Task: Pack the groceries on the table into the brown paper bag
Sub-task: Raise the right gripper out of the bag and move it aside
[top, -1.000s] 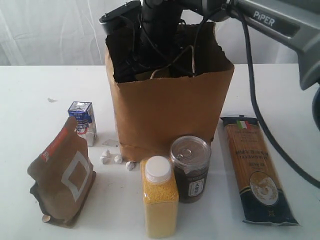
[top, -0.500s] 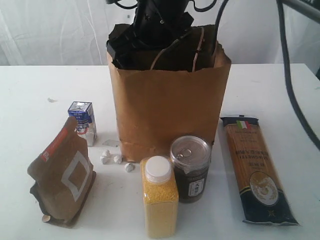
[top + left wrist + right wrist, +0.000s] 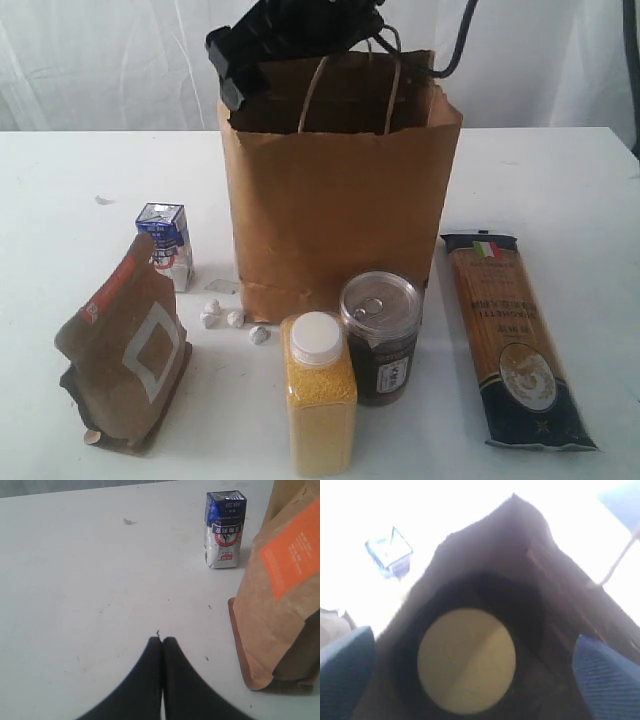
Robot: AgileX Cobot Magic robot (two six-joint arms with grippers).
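Note:
The brown paper bag (image 3: pixel 340 200) stands upright mid-table. In the right wrist view a gold-lidded jar (image 3: pixel 466 660) sits on the bag's floor. My right gripper (image 3: pixel 472 667) hangs open above the jar with nothing held, its blue fingers (image 3: pixel 345 667) wide apart. Its black body (image 3: pixel 285 35) shows over the bag's mouth in the exterior view. My left gripper (image 3: pixel 161 641) is shut and empty, low over the table (image 3: pixel 90 580), beside the brown pouch (image 3: pixel 280 595) and short of the blue-white carton (image 3: pixel 225 530). It does not show in the exterior view.
In front of the bag stand the yellow-grain bottle (image 3: pixel 320 400) and the dark can (image 3: pixel 382 335). The long pasta pack (image 3: pixel 510 340) lies flat at the right. The pouch (image 3: pixel 130 350) and carton (image 3: pixel 167 243) are at the left. Small white bits (image 3: pixel 230 318) lie near the bag's foot.
My right gripper has risen from just inside the bag to its mouth, and the arm has lifted out of the top of the view. The groceries on the table have not moved.

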